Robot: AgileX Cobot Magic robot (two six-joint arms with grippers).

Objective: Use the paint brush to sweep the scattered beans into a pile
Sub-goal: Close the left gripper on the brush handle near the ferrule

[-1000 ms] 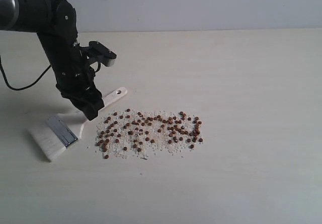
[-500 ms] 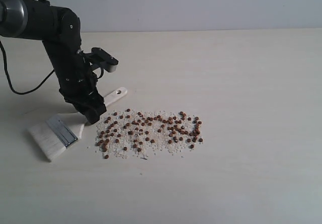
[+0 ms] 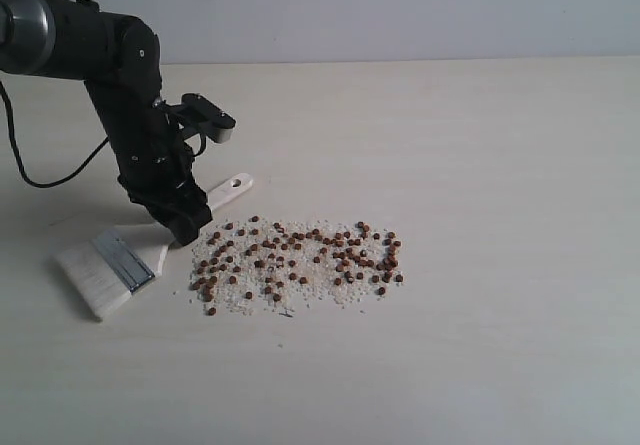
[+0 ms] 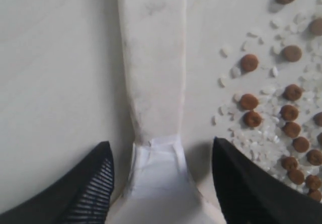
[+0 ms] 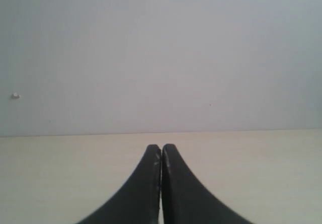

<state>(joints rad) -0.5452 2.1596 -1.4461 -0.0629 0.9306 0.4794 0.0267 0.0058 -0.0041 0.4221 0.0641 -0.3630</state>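
Both jaws of the left claw (image 4: 160, 153), lowered and now still, stand apart astride the paint brush (image 4: 153, 83); closing seems next.

— Is there any writing, label, brand or number to read here?
— None. The wide, flat paint brush (image 3: 125, 261) with its pale wooden handle, silver metal ferrule and whitish bristles is plain all over, seen from afar and up close alike.
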